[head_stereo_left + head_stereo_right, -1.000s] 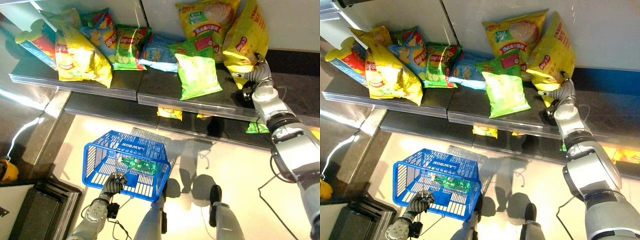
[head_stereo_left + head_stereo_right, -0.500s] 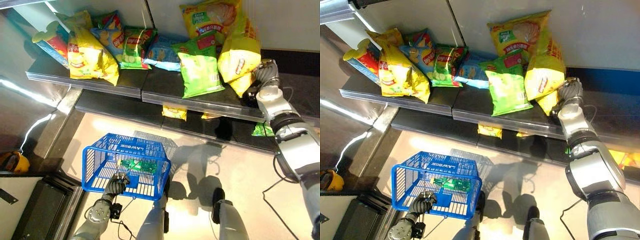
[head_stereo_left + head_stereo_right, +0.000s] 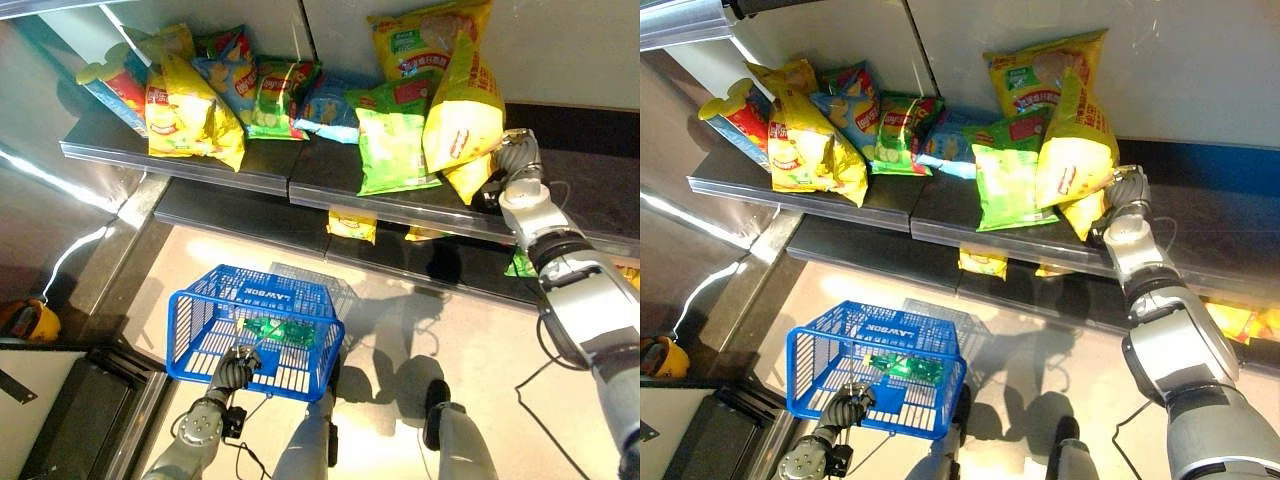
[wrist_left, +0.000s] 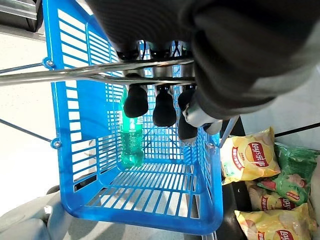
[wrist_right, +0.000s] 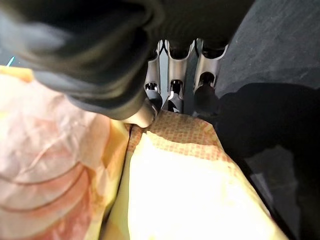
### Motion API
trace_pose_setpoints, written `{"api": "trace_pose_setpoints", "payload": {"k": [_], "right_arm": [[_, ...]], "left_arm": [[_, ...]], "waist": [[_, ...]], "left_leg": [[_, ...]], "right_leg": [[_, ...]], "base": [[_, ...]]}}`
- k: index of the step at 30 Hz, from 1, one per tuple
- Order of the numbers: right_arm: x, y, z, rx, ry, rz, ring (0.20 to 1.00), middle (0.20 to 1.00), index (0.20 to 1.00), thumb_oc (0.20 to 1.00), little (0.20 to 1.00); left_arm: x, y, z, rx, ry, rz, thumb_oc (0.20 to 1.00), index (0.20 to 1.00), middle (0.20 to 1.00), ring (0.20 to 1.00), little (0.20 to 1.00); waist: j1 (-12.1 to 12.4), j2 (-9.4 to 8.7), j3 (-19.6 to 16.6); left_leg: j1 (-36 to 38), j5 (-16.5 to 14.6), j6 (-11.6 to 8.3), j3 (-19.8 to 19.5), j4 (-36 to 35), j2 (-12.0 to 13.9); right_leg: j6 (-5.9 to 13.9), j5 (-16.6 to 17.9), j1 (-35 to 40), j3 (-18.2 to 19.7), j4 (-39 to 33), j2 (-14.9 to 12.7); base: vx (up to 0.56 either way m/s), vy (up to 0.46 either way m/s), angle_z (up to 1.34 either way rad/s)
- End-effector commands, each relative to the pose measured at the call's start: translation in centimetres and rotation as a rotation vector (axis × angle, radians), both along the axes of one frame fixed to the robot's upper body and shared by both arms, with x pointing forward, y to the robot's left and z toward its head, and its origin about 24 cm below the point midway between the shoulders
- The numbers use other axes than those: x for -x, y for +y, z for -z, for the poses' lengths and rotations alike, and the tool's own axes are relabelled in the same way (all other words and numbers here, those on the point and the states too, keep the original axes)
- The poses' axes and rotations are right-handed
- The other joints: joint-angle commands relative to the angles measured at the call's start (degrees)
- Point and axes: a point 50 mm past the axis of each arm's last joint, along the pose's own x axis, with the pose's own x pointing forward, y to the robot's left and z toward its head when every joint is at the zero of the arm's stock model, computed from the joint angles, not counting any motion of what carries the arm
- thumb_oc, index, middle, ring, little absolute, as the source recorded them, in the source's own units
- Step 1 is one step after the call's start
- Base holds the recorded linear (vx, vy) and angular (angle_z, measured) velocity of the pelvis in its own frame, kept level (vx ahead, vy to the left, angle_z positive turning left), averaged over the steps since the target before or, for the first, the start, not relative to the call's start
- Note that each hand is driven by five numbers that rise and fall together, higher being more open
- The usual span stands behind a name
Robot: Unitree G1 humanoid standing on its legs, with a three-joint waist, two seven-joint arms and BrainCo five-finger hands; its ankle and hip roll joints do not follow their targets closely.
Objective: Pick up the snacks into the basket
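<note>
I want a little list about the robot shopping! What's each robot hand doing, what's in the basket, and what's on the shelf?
left robot hand: curled round the metal handle of the blue basket
right robot hand: pinching the edge of a yellow snack bag at the shelf
in basket: a green bottle
shelf: more snack bags, green, yellow and blue

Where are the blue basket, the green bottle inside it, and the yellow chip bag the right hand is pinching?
blue basket (image 3: 255, 291): left eye view, far rim wall.
green bottle (image 4: 132, 147): left wrist view, middle of its body.
yellow chip bag (image 3: 1077, 150): right eye view, centre of its front face.
</note>
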Motion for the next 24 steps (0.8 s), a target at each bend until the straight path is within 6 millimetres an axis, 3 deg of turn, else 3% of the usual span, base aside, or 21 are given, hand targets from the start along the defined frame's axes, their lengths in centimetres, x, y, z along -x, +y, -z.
{"api": "trace_pose_setpoints", "payload": {"k": [1,7,24], "right_arm": [[0.4,1.0,-2.3,0.024,-0.115,-0.069,0.2,0.2,0.2,0.2,0.2],[2.5,4.0,-4.3,0.008,-0.328,-0.278,0.2,0.2,0.2,0.2,0.2],[7.3,3.5,-4.5,0.051,-0.489,-0.436,0.2,0.2,0.2,0.2,0.2]], "left_arm": [[0.5,1.3,-0.4,-0.048,-0.026,-0.005,0.2,0.2,0.2,0.2,0.2],[1.1,2.7,-0.3,-0.069,-0.006,-0.046,0.2,0.2,0.2,0.2,0.2],[2.5,4.6,0.5,-0.103,0.049,-0.103,0.2,0.2,0.2,0.2,0.2]], "waist": [[0.26,-4.05,0.98],[-1.55,-6.57,0.04],[-4.27,-9.54,-1.69]], "left_leg": [[1.97,-6.44,0.7,2.6,2.84,-1.32],[3.49,-6.81,0.4,3.86,2.17,-0.2],[6.51,-8.48,0.8,6.49,2.65,0.71]], "right_leg": [[6.47,5.19,6.1,3.54,-13.4,0.02],[6.7,6.56,7.91,4.01,-16.54,1.08],[7.16,8.19,10.48,6.34,-19.95,1.89]], "base": [[0.01,0.0,-0.07],[0.01,0.01,-0.04],[0.02,0.02,-0.13]]}}
